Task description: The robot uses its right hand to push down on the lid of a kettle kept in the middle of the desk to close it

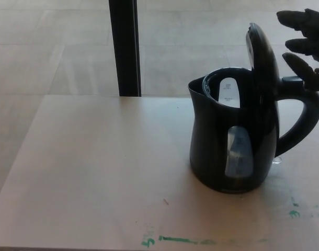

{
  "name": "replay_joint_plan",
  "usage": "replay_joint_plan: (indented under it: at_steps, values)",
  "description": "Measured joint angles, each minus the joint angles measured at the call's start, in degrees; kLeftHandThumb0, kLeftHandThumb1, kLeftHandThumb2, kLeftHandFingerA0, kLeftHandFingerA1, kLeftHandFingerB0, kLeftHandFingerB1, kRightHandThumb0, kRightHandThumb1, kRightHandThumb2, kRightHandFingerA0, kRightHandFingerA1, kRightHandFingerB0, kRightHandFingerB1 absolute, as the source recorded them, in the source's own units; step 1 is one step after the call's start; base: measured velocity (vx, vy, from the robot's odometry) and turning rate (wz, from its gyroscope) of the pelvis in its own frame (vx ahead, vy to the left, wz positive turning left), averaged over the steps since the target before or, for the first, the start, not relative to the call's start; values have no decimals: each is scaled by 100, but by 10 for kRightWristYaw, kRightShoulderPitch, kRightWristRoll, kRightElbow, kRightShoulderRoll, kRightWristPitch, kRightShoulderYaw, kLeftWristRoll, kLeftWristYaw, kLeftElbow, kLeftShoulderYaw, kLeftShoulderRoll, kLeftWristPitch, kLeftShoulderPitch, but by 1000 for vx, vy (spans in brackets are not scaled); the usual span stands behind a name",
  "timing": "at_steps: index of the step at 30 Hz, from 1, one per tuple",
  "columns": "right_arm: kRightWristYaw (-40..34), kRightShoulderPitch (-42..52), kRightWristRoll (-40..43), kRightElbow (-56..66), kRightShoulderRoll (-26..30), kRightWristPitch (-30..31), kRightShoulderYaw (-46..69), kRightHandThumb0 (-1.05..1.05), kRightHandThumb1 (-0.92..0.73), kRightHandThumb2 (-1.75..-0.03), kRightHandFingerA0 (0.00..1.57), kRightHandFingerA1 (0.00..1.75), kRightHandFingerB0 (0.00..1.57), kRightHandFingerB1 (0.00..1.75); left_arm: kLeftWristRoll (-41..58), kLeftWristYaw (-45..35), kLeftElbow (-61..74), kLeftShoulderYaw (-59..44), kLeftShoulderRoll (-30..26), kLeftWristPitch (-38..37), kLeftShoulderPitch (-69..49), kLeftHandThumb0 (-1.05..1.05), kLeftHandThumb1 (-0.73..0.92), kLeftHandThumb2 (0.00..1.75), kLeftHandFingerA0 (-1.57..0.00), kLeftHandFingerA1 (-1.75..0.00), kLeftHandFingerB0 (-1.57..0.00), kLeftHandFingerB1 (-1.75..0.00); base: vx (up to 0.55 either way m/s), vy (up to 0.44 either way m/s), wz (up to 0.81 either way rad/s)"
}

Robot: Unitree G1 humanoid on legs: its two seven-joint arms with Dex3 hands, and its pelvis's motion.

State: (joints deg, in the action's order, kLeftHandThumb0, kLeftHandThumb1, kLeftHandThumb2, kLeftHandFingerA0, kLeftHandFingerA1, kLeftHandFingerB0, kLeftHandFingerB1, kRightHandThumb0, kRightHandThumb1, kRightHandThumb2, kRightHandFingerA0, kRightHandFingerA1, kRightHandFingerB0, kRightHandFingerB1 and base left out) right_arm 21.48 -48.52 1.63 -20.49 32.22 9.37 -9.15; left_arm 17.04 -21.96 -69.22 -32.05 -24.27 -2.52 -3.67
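Observation:
A black kettle (232,136) stands upright on the desk (97,167), right of the middle, with its spout to the left and its handle to the right. Its lid (263,55) is swung up, nearly vertical, leaving the mouth uncovered. My right hand (306,39) comes in at the top right edge, open with its fingers spread. It hovers just right of the raised lid and above the handle, not touching either. My left hand does not show.
A black vertical post (125,47) stands beyond the desk's far edge, left of the kettle. Green paint marks (180,240) run along the desk's near edge. Pale tiled floor lies beyond the desk.

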Motion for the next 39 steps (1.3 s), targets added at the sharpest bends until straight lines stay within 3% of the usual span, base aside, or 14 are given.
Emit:
replay_joint_plan:
  at_steps: [2, 6, 7, 8, 11, 12, 19, 20, 26, 27, 28, 35, 36, 39]
  values:
    - [2, -15, -12, -17, -3, -2, -11, -84, -63, -104, 4, 50, 9, 29, 0, 0, 0, 1, 0, 0, 0, -71, 57, 95, -43, -58, -32, -50, 0, 0, 0]
    - [9, -39, -38, -39, -6, -7, -34, -88, -66, -107, 0, 31, 9, 15, 0, 0, 0, 0, 0, 0, 0, -71, 74, 62, -47, -48, -37, -36, 0, 0, 0]
    - [12, -43, -44, -44, -6, -9, -41, -81, -82, -65, 2, 37, 3, 28, 0, 0, 1, 1, 0, -1, -1, -71, 74, 62, -47, -49, -37, -36, 0, 0, 0]
    - [15, -46, -50, -49, -7, -12, -46, -81, -63, -104, 3, 31, 2, 23, 0, 0, 1, 1, 0, -1, -1, -71, 58, 96, -40, -58, -29, -49, 0, 0, 0]
    - [18, -57, -71, -67, -8, -25, -64, -87, -83, -65, 5, 36, 8, 27, 0, 0, 3, 2, 0, -1, -2, -71, 73, 62, -49, -48, -37, -36, 0, 0, 0]
    - [18, -60, -80, -69, -10, -27, -70, -90, -65, -107, 4, 32, 11, 25, 0, 0, 3, 2, -1, -1, -2, -71, 73, 62, -47, -47, -37, -36, 0, 0, 0]
    - [25, -81, -124, -97, -25, -68, -115, -88, -78, -63, 8, 42, 11, 30, 0, -2, 2, 3, -3, -1, 0, -71, 57, 94, -41, -57, -36, -51, 0, 0, 0]
    - [25, -81, -127, -99, -28, -72, -117, -40, -34, -99, 1, 52, 0, 50, 0, -2, 2, 3, -3, -1, 0, -71, 73, 62, -44, -47, -40, -36, 0, 0, 0]
    - [30, -81, -162, -81, -37, -84, -149, -40, -35, -99, 0, 52, 0, 50, 0, -6, 0, 4, -7, -2, 0, -71, 72, 62, -46, -46, -39, -36, 0, 0, 0]
    - [31, -80, -169, -78, -37, -84, -156, -86, -77, -64, 9, 44, 11, 31, 0, -6, -2, 4, -7, -2, 0, -71, 73, 62, -46, -48, -38, -36, 0, 0, 0]
    - [32, -80, -176, -74, -37, -84, -163, -85, -59, -101, 7, 52, 0, 39, 0, -6, -2, 5, -7, -2, -1, -71, 72, 62, -44, -47, -37, -36, 0, 0, 0]
    - [31, -83, -231, -58, -41, -85, -206, -40, -37, -101, 1, 53, 0, 50, 0, -10, -8, 7, -7, -2, 1, -70, 72, 62, -45, -44, -40, -37, 0, 0, 0]
    - [30, -83, -236, -58, -42, -86, -209, -40, -38, -101, 2, 53, 0, 50, 0, -10, -9, 8, -7, -2, 1, -63, 55, 98, -39, -59, -23, -48, 0, 0, 0]
    - [27, -84, -256, -57, -45, -88, -221, -39, -39, -101, 2, 53, 0, 50, 0, -11, -9, 8, -8, -2, 1, -69, 74, 62, -43, -45, -37, -37, 0, 0, 0]
